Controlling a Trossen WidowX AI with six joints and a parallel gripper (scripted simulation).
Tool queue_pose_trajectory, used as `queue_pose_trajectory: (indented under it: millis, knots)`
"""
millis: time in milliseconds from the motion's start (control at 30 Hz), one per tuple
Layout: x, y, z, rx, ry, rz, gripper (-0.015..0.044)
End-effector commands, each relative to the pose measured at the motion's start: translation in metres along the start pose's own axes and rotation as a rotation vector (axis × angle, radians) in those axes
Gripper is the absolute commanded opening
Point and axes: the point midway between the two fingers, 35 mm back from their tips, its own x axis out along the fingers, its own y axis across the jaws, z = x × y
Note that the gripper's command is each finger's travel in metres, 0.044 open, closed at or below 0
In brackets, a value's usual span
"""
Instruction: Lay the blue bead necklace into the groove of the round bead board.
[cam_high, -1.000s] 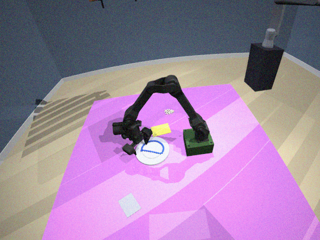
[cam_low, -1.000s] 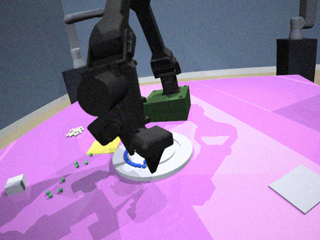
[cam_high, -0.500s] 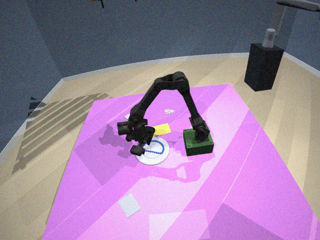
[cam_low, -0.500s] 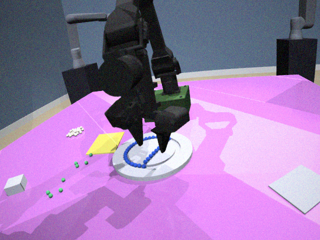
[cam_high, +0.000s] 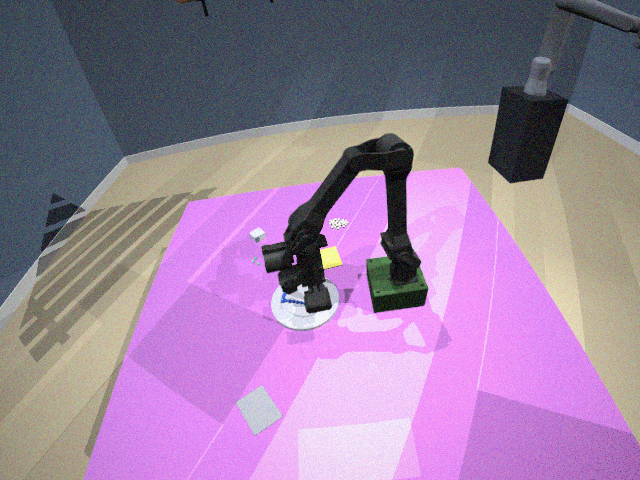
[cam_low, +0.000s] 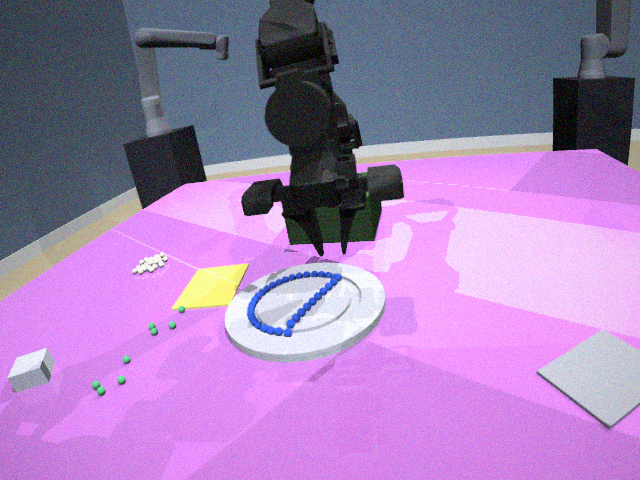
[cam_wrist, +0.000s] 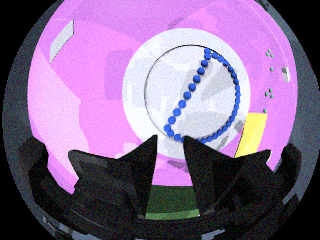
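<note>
The round white bead board (cam_high: 305, 318) (cam_low: 310, 351) (cam_wrist: 136, 74) lies flat on the pink table. The blue bead necklace (cam_high: 292, 299) (cam_low: 253, 310) (cam_wrist: 194, 87) lies on the board in a D shape. One part follows the groove's arc and the other runs straight across the middle. My gripper (cam_low: 329, 253) (cam_wrist: 171, 139) points down, a little above the board's edge on the side of the arm's base. Its fingers stand a narrow gap apart with nothing between them, clear of the beads.
A yellow square (cam_low: 211, 289) (cam_high: 330, 256) touches the board's edge. Loose green beads (cam_low: 124, 360), a white bead pile (cam_low: 149, 263) and a white cube (cam_low: 31, 369) lie beyond it. A grey tile (cam_low: 599, 374) (cam_high: 258, 409) lies apart. The arm's green base (cam_high: 395, 289) stands beside the board.
</note>
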Motion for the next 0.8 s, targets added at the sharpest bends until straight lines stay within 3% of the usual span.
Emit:
queue_pose_trajectory:
  millis: [0, 767]
  knots:
    - [-0.001, 0.001, -0.004, -0.031, -0.001, -0.001, 0.0120]
    - [0.028, 0.001, -0.002, -0.027, -0.006, -0.001, 0.0120]
